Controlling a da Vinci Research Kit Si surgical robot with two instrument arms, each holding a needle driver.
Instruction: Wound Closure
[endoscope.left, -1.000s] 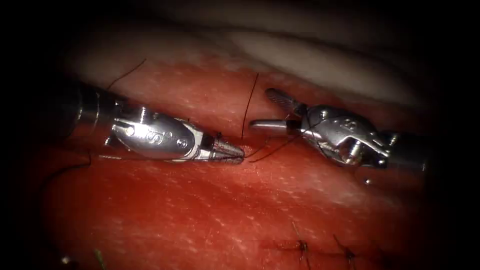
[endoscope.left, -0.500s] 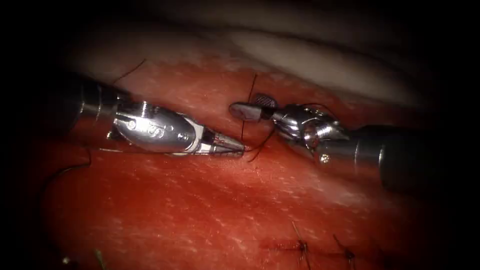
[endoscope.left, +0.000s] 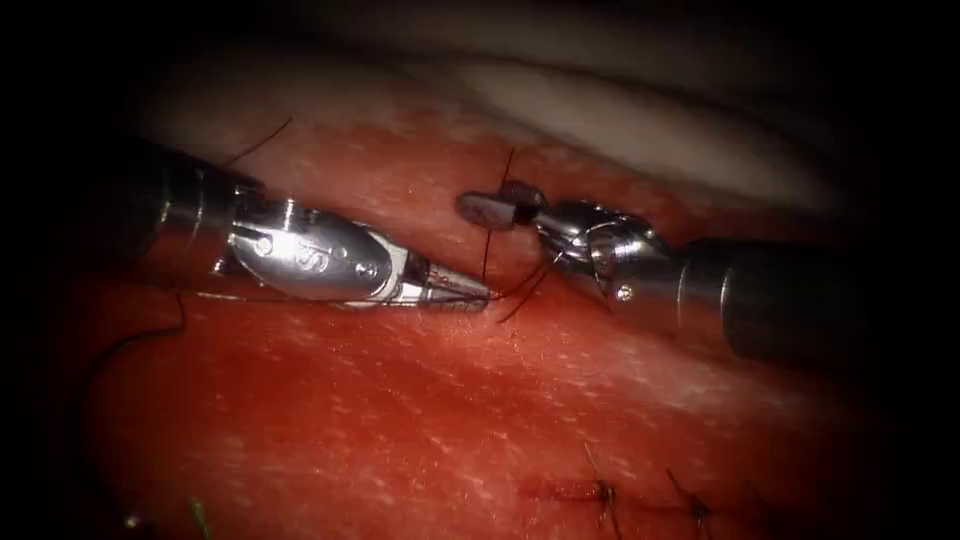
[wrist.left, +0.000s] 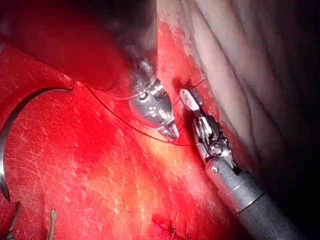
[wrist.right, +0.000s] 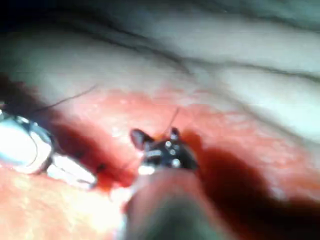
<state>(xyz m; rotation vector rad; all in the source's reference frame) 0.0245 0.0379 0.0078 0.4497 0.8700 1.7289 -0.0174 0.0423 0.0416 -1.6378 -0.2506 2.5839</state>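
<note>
Left tool: left arm's tool has its jaws clenched, tips pressed right at the cut with dark thread coming out at the tips. Looks like it's pinning a strand there, probably to keep it steady at the wound edge.
Right tool: right arm's tool sits just up and right of the left jaws, its jaws parted, with the upright strand of thread running between them. Nothing is actually gripped that can be made out.
Thread: one strand climbs from the left jaws' tips up through the right jaws; short ends splay out between the two tools, and a longer run trails back under the left tool in the left wrist view.
Needle: curved needle lies loose on the tissue, well away from both sets of jaws, held by neither tool and apparently not in the tissue. Parked out of the way, by the look of it.
Cut: cut runs right under the left jaws' tips; finished stitches sit well below both tools.
Writing: an "S"-like mark on the left tool's body is about all that's readable, no brand legible.
</note>
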